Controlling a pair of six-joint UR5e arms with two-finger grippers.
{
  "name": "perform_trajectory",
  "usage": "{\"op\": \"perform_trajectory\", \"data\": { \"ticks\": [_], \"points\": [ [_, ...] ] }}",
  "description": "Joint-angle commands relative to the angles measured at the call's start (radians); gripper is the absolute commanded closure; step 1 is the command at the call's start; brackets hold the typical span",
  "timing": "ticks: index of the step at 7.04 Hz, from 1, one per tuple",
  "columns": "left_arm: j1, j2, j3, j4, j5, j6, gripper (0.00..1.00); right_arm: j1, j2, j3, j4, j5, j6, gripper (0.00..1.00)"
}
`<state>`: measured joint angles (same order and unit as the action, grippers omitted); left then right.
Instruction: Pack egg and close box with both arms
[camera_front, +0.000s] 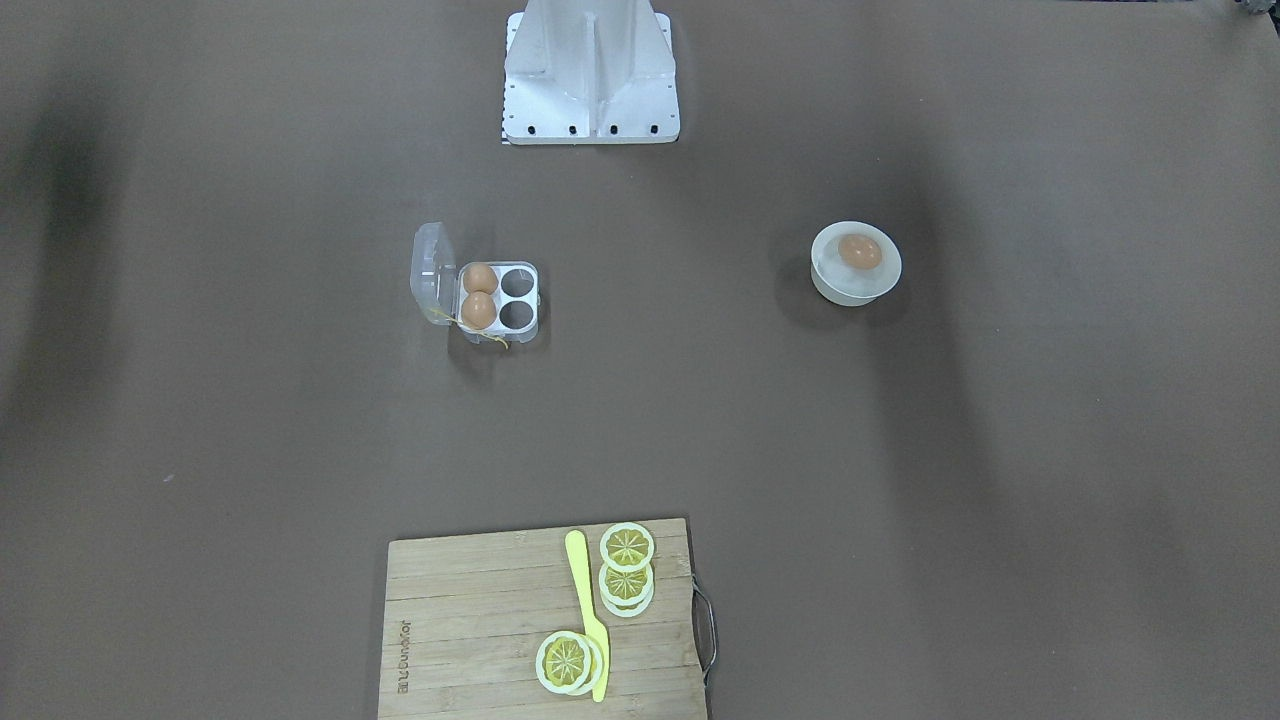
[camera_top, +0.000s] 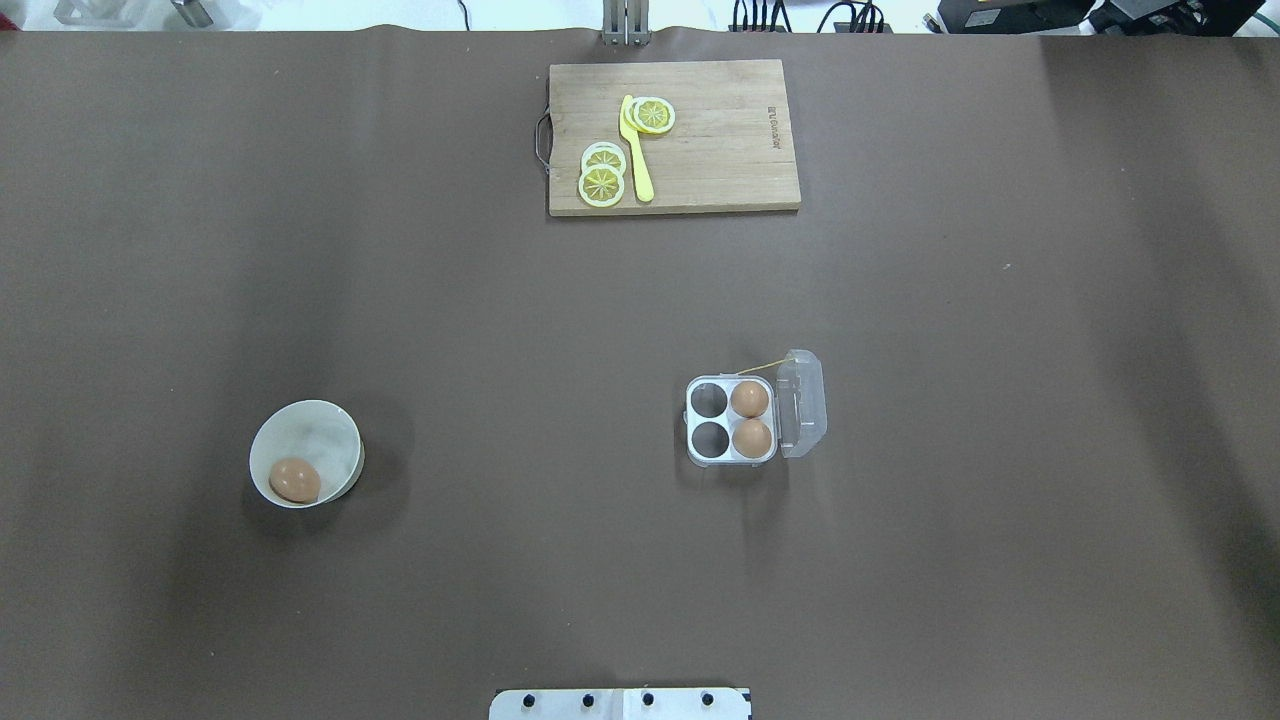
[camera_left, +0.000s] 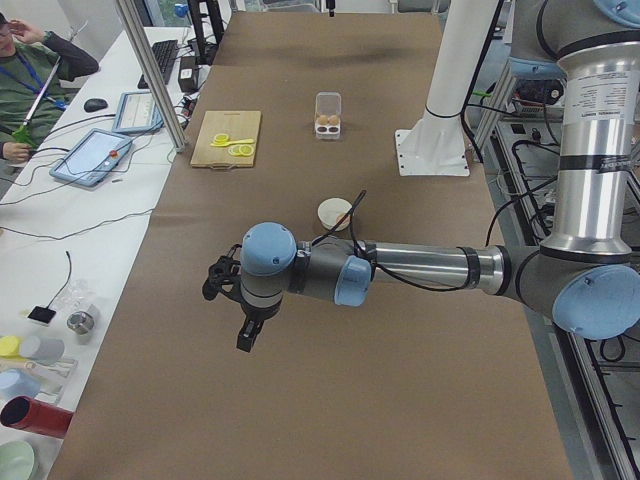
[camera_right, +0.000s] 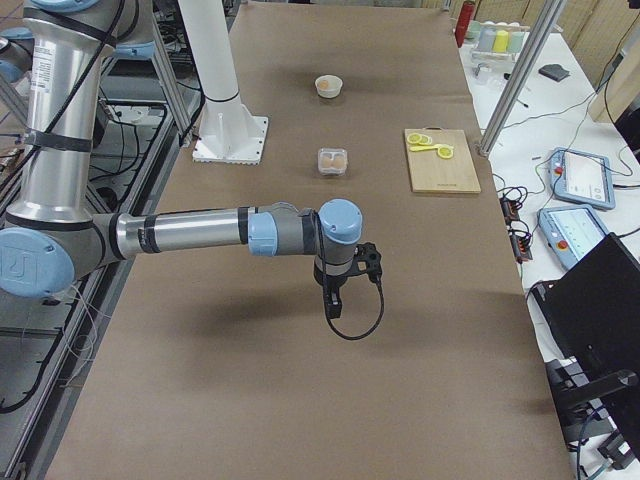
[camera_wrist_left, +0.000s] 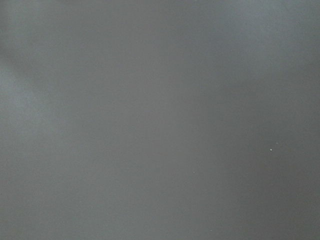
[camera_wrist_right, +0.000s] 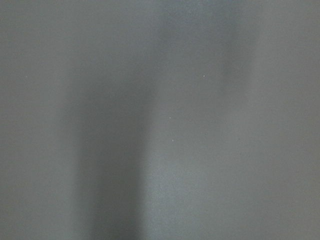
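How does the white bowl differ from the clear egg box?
The bowl is round and opaque white; the egg box is square and clear. The bowl holds one egg; the egg box holds two eggs, with two cells empty. The bowl has no lid; the egg box has a hinged lid, open. Both hold brown eggs.

The table (camera_top: 400, 300) is covered with a matt brown sheet. The box (camera_top: 729, 419) is moulded in clear glossy plastic. The egg (camera_top: 294, 480) is smooth-shelled, and the bowl (camera_top: 320, 420) is finished smooth white. The cutting board (camera_top: 720, 150) is of grained wood. The left arm (camera_left: 420, 270) is clad in satin silver metal.
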<state>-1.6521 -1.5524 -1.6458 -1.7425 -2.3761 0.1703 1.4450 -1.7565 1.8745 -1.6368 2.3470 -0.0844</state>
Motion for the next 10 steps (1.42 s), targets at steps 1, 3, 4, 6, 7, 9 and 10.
{"op": "perform_trajectory", "data": {
  "ticks": [1,3,4,6,7,9,10],
  "points": [
    [0.002,-0.005,-0.009,-0.002,0.002,-0.006,0.02,0.000,0.002,0.000,0.000,0.000,0.000,0.00],
    [0.021,-0.014,-0.011,-0.005,0.002,-0.005,0.02,-0.002,0.006,0.003,0.002,-0.003,-0.006,0.00],
    [0.026,-0.014,-0.014,-0.006,0.000,-0.005,0.02,0.000,0.021,0.021,0.002,-0.009,-0.005,0.00],
    [0.061,-0.032,-0.023,0.003,-0.049,-0.008,0.02,0.005,0.028,0.090,0.000,-0.009,0.005,0.00],
    [0.064,-0.029,-0.022,-0.003,-0.127,-0.020,0.02,0.006,0.041,0.089,0.000,-0.006,0.009,0.00],
    [0.067,-0.037,-0.041,-0.062,-0.135,-0.115,0.02,0.006,0.042,0.087,0.000,0.012,-0.001,0.00],
    [0.077,-0.052,-0.039,-0.084,-0.135,-0.123,0.02,0.006,0.052,0.089,0.002,0.011,-0.002,0.00]
  ]
}}
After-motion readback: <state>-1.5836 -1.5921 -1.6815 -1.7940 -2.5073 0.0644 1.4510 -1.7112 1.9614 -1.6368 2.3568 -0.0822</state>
